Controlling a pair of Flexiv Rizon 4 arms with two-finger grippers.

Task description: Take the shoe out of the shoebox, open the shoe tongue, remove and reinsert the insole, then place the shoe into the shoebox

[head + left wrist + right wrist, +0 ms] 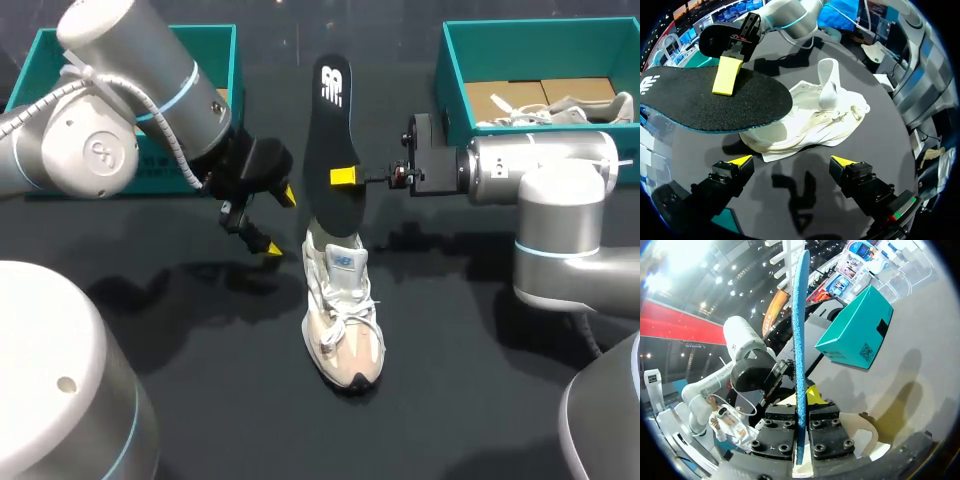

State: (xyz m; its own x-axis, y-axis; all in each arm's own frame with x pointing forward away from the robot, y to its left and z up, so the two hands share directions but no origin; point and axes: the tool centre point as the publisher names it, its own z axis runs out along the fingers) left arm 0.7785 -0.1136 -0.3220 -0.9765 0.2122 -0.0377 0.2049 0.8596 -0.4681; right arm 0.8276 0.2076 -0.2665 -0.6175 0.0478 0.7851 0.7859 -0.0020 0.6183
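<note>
Our right end effector pinched the insole flat between its fingers, holding it upright with the lower end at the collar of the shoe. We judged this lined it up with the opening, so it could slide along the shoe's length. The shoe stood mid-bench, toe pointing away from the shoebox. Our left end effector hung spread and empty just beside the heel, probably placed to steady the shoe.
</note>
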